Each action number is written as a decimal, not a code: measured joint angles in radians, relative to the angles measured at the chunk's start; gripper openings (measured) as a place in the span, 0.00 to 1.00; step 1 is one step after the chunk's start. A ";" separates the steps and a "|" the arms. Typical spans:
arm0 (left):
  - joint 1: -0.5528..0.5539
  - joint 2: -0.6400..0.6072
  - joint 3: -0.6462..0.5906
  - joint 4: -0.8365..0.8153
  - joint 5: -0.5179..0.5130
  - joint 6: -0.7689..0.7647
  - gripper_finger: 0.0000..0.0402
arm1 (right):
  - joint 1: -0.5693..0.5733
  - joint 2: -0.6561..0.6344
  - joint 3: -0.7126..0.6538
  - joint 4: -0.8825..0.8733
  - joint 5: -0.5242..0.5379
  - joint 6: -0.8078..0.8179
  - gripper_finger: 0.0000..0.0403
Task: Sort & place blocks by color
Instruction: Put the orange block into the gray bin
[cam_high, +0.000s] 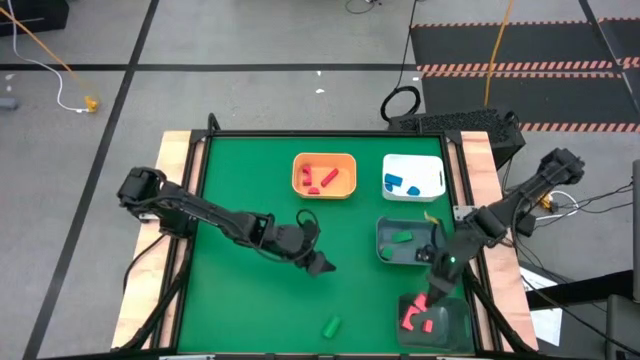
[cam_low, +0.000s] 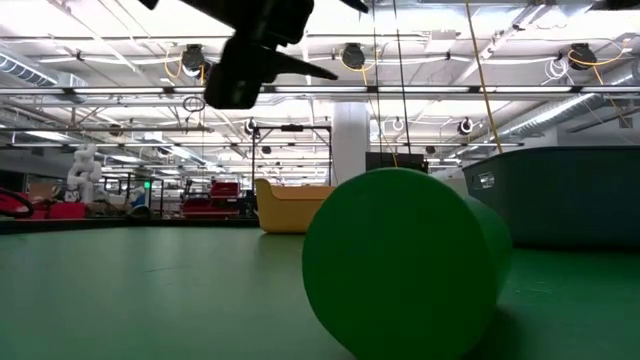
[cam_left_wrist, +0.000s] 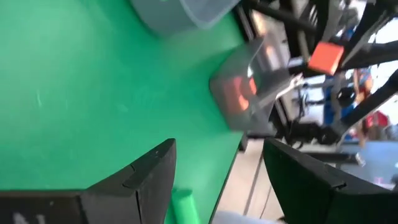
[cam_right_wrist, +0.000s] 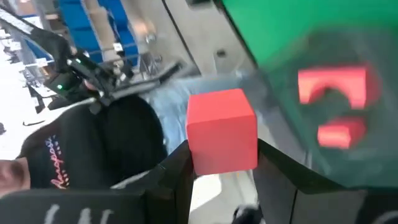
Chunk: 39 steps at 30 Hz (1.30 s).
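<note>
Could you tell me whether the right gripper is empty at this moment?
No, the right gripper is shut on a red cube, held between its two dark fingers.

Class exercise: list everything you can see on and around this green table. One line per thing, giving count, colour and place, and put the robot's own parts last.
Orange plastic bin: one, far centre, holds red blocks.
White plastic bin: one, far right, holds blue blocks.
Grey plastic bin: one, right, holds two small green blocks.
Clear plastic bin: one, near right corner, holds red pieces.
Green cylinder block: one, lying loose near the front edge.
Red cube: one, in the right gripper.
Left gripper: open, mid-table.
Right gripper: shut on the cube, over the clear bin.
</note>
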<state>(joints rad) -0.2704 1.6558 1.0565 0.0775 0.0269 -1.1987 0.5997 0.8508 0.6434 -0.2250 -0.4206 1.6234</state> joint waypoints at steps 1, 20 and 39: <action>-0.011 0.000 0.000 -0.010 0.000 0.004 0.60 | 0.025 0.007 0.000 0.000 0.000 0.040 0.30; -0.198 0.000 0.000 -0.040 -0.193 0.019 0.60 | 0.274 0.291 0.000 0.042 0.005 0.280 0.38; -0.369 0.097 -0.001 0.129 -0.458 -0.106 0.60 | 0.291 0.301 0.000 0.373 0.003 0.105 0.58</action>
<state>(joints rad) -0.6396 1.7532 1.0557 0.2061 -0.4309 -1.3046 0.8907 1.1522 0.6437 0.1483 -0.4175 1.7285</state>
